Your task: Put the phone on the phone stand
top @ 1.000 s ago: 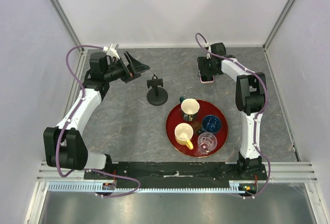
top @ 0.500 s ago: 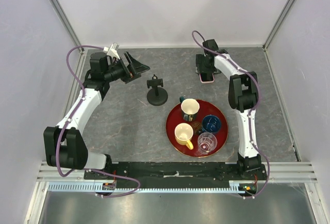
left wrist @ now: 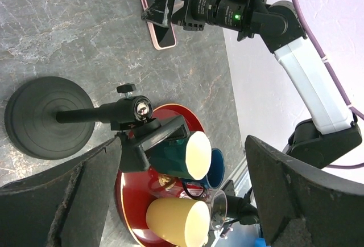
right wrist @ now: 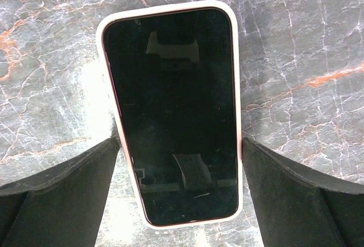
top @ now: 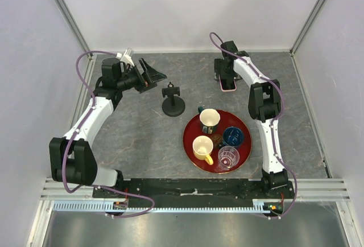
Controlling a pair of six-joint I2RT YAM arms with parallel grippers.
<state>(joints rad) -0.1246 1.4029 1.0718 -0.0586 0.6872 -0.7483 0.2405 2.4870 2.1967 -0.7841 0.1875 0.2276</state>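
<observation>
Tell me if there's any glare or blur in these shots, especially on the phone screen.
Right wrist view: the phone is sharp, its black screen carrying faint reflections, with a bright patch on the table beside it. Left wrist view: the phone stand is crisp, the near fingers soft. Top view: even light, weak shadows.

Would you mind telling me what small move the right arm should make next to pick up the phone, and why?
Probably close the right gripper on the phone, perhaps after easing down slightly. Its open fingers straddle the phone's long edges, and the phone lies flat, screen up, on the table, apart from the phone stand.
</observation>
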